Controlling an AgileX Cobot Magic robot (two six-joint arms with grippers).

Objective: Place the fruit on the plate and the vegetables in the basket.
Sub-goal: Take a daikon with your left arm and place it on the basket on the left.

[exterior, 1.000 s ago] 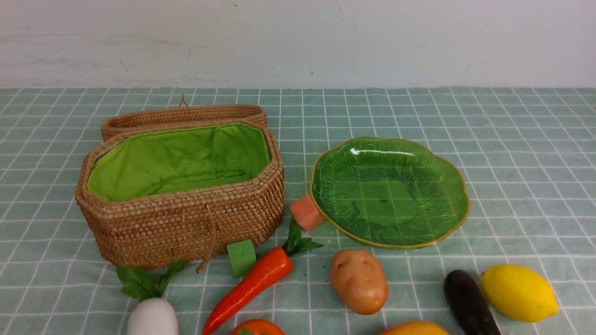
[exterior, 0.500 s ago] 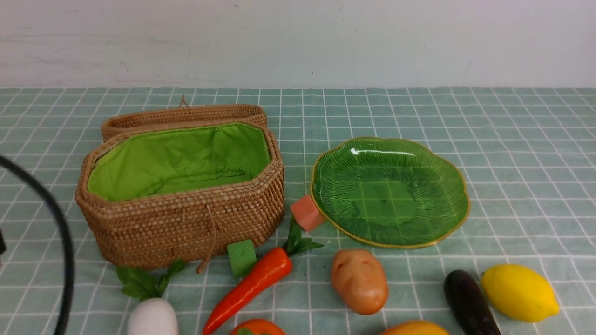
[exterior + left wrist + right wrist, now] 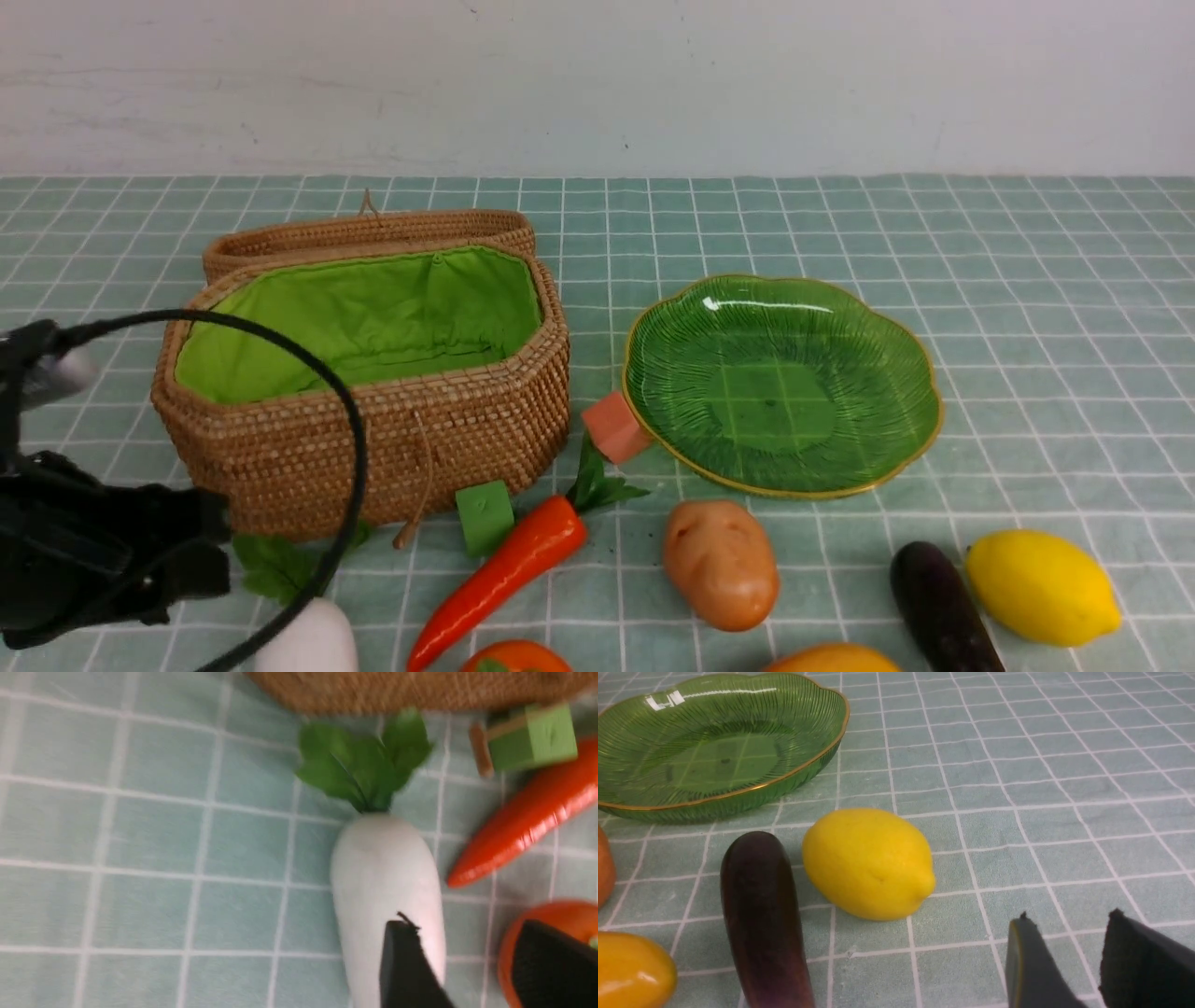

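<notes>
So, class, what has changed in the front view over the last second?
The left arm has swung in from the left, in front of the basket; its gripper hangs open over the radish, holding nothing. Basket, plate and the rest stayed put.

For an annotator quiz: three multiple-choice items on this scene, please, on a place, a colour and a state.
1. The small green cube lies: A before the basket, beside the carrot; B inside the basket; C on the plate.
2. The basket's lining is: A red; B bright green; C white.
3. The plate is: A upside down; B broken in two; C empty.
1 A, it sits on the tablecloth; 2 B, green fabric shows inside; 3 C, only bare glass shows.
</notes>
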